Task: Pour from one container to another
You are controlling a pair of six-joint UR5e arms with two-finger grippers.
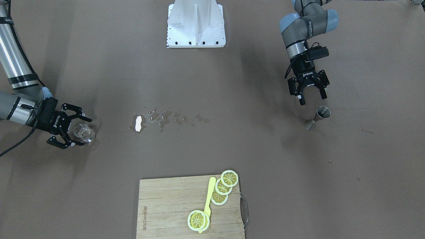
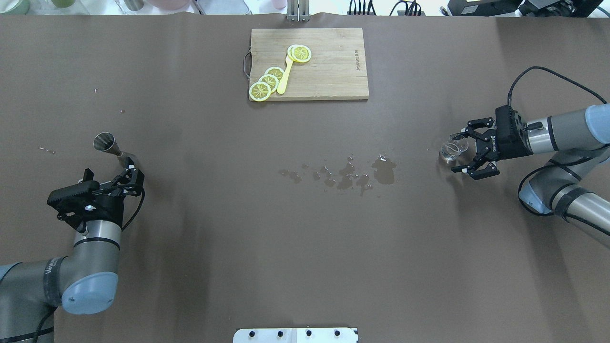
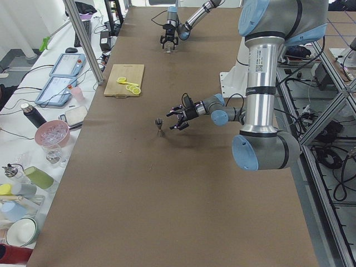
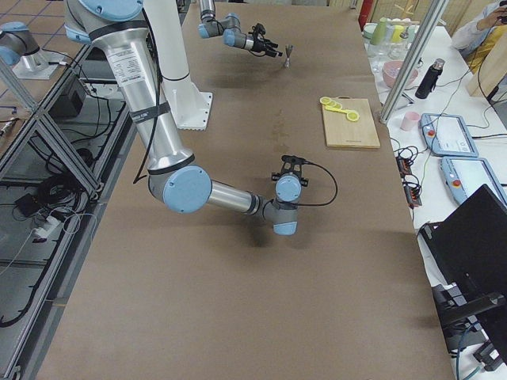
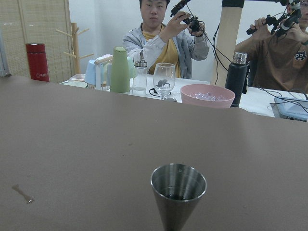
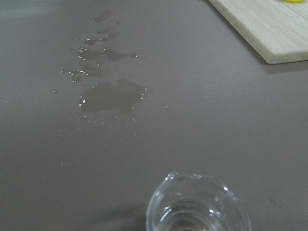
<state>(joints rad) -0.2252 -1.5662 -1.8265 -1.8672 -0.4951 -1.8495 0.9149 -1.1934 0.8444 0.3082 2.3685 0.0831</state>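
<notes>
A steel jigger (image 1: 319,115) stands upright on the brown table; in the left wrist view the jigger (image 5: 178,191) shows dark liquid at its bottom. My left gripper (image 1: 310,96) hangs open just behind it on the robot's side, holding nothing. A small clear glass (image 1: 85,132) stands at the other end of the table. My right gripper (image 1: 75,128) lies low and open, and the glass sits at its fingertips, between the two fingers. From overhead the glass (image 2: 452,148) and the jigger (image 2: 105,142) are far apart. The glass rim (image 6: 198,206) fills the bottom of the right wrist view.
Spilled water (image 2: 362,174) lies in puddles mid-table. A wooden cutting board (image 2: 329,71) with lemon slices (image 2: 267,82) and a yellow utensil sits at the far edge. The robot base (image 1: 196,25) is at the near edge. People, cups and bottles are beyond the table.
</notes>
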